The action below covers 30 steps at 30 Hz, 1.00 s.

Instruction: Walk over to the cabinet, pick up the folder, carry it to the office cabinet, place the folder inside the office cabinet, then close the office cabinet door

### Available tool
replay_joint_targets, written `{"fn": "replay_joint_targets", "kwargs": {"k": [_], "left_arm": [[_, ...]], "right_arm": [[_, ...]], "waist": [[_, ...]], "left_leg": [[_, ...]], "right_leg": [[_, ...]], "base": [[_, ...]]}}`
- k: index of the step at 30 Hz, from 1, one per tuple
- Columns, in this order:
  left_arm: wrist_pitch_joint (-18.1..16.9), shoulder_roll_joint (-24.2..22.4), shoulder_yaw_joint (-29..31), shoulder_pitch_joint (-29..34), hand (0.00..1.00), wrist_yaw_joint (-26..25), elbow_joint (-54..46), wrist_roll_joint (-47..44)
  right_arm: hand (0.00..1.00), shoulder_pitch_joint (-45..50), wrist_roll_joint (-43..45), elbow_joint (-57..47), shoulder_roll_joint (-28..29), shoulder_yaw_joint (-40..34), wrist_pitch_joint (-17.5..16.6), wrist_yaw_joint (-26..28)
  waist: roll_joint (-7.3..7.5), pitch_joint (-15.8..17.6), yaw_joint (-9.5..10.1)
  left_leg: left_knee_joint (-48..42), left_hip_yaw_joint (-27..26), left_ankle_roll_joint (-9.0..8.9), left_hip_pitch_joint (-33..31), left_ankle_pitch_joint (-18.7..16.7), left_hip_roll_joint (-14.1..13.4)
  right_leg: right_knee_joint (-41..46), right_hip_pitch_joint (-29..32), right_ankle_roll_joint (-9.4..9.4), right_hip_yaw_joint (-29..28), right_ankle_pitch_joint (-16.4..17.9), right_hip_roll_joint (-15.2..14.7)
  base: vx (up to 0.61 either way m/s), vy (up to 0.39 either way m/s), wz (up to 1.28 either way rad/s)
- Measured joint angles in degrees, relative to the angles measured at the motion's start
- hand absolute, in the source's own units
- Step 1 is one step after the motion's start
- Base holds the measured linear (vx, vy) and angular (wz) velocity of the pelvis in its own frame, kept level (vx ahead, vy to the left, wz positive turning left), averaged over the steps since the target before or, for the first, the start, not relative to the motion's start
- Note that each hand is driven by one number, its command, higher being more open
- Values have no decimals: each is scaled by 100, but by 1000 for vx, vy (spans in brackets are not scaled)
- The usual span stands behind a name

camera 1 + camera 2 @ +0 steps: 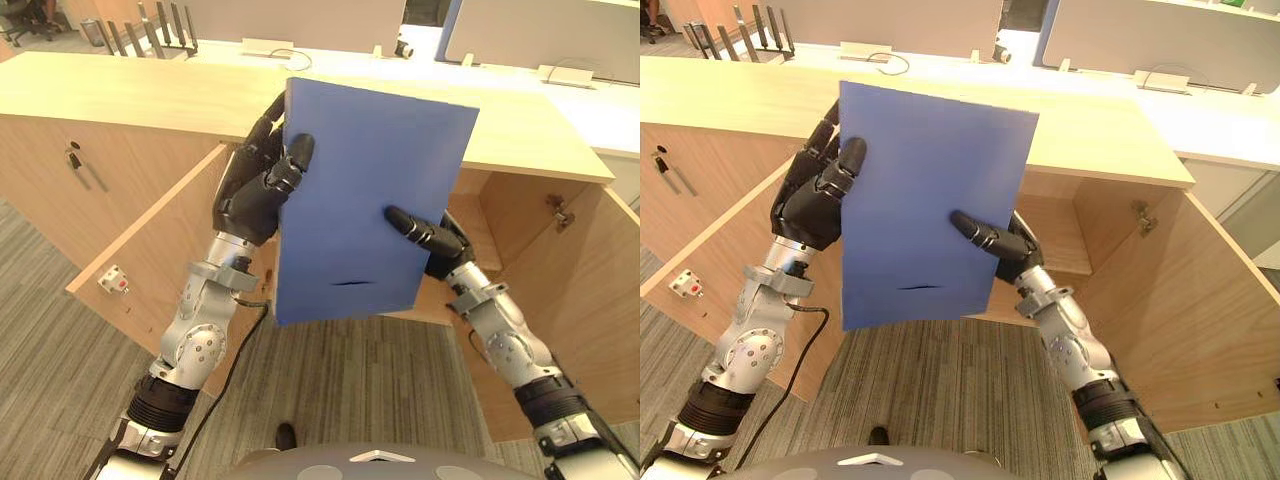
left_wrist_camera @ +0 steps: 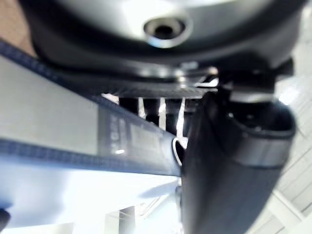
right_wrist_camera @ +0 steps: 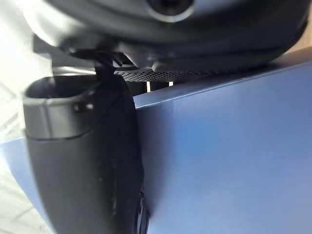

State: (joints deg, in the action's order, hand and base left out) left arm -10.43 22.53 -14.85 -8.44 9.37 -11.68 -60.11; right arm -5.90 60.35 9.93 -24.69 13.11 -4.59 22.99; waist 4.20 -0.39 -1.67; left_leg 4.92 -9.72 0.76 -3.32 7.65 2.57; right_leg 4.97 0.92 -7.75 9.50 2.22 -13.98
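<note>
A blue folder stands upright in the air in front of the open wooden office cabinet, held between both hands. My left hand grips its left edge, thumb on the near face and fingers curled behind. My right hand pinches its right side lower down, thumb lying across the near face. In the right wrist view the thumb presses flat on the folder. In the left wrist view the folder's edge runs past the thumb.
The cabinet's left door swings out toward me beside my left arm; the right door stands open by my right arm. The cabinet interior lies behind the folder. A closed door with a key is at left. Grey carpet lies below.
</note>
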Motion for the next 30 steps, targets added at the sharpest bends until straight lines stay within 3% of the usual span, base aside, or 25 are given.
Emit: {"fn": "replay_joint_targets", "kwargs": {"k": [5,10,13,17,23,30], "left_arm": [[47,68,-138,538,100,122,283,85],[239,24,-140,1176,100,417,760,236],[462,-192,-13,1422,100,568,1536,288],[815,-595,241,1803,100,545,2839,1081],[895,-1381,1126,1963,100,-5,4609,1978],[893,-1705,2348,1904,100,-815,6639,1991]], "right_arm": [[0,825,77,103,440,161,112,-149],[0,1496,80,630,927,214,458,-234],[0,1653,129,1380,1291,195,575,-295],[0,1695,190,2431,1669,-180,776,-604],[0,1616,352,3519,2042,-1027,763,-966],[0,1192,305,4663,2168,-2014,629,-1365]], "waist": [[0,0,-20],[18,1,-19],[6,1,-41],[-34,24,-127],[-106,80,-127],[-120,139,-146]], "left_leg": [[1,-4,-18,-18,-11,-45],[4,-51,-29,-15,-19,-94],[16,-58,-78,-14,-52,-124],[22,-74,-130,-8,-93,-123],[23,-115,-147,98,-149,-127],[25,-163,-168,298,-254,-121]], "right_leg": [[-29,6,7,-9,0,44],[-38,17,16,-45,5,95],[-95,18,32,-40,18,129],[-110,13,32,-46,23,128],[-115,-74,40,-72,66,130],[-223,-294,50,-86,95,131]], "base": [[8,-10,-1],[21,-16,-5],[0,-15,-3],[0,0,0],[28,5,-4],[39,2,-4]]}}
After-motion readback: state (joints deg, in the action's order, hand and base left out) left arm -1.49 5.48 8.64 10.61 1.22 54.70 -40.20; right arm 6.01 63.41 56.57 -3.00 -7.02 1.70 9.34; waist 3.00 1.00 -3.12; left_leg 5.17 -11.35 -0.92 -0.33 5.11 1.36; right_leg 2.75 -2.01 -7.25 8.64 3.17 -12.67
